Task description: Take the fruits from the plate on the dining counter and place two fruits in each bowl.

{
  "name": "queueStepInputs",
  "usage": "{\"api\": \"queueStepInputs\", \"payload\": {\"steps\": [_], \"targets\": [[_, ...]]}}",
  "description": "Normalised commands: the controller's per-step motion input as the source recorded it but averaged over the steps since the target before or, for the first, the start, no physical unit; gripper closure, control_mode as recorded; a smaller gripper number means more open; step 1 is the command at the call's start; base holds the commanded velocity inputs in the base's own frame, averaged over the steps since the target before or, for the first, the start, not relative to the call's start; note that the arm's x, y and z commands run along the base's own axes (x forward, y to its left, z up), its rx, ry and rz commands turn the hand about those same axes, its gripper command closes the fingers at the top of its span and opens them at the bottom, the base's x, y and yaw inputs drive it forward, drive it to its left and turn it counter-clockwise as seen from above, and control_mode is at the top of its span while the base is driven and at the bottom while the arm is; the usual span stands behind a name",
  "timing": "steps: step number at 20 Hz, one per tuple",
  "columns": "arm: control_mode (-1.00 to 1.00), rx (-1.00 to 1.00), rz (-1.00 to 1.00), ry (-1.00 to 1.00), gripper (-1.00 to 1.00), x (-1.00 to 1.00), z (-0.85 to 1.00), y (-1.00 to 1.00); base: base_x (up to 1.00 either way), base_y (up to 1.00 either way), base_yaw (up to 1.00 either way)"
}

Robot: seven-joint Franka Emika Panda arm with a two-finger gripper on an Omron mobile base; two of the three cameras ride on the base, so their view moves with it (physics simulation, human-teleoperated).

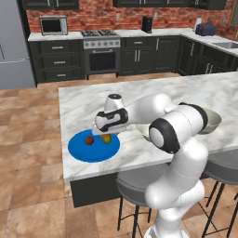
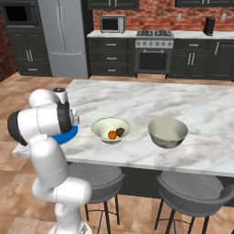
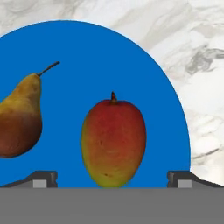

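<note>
On the blue plate (image 3: pixel 87 57) lie a red-yellow-green mango (image 3: pixel 113 142) and, to its left, a tan-brown pear-like fruit (image 3: pixel 19 118). My gripper (image 3: pixel 112 179) hangs open just above the mango, one fingertip on each side of it, touching nothing. From the left base, the gripper (image 1: pixel 106 134) points down over the plate (image 1: pixel 88 152) at the near left corner of the dining counter (image 1: pixel 153 93). The cream bowl (image 2: pixel 98 124) holds the orange (image 2: pixel 112 134) and a dark kiwi-like fruit (image 2: pixel 120 132). To its right the grey bowl (image 2: pixel 167 139) has nothing in it.
The plate lies close to the counter's front and left edges. Grey bar stools (image 1: pixel 139 183) (image 2: pixel 192 192) stand under the front edge. My own arm (image 2: pixel 43 123) hides most of the plate from the right base. Dark cabinets and a stove (image 1: pixel 101 53) line the far wall.
</note>
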Motion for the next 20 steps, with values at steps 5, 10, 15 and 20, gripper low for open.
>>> {"api": "queueStepInputs", "payload": {"steps": [5, 10, 15, 20], "targets": [[-1.0, 0.0, 0.0, 0.0, -1.0, 0.08, -0.03, 0.0, 0.0, 0.0, 0.0], [-1.0, 0.0, 0.0, 0.0, -1.0, 0.0, -0.18, 0.0, 0.0, 0.0, 0.0], [-1.0, 0.0, 0.0, 0.0, -1.0, 0.0, -0.23, 0.0, 0.0, 0.0, 0.0], [-1.0, 0.0, 0.0, 0.0, -1.0, 0.0, -0.15, 0.0, 0.0, 0.0, 0.0]]}}
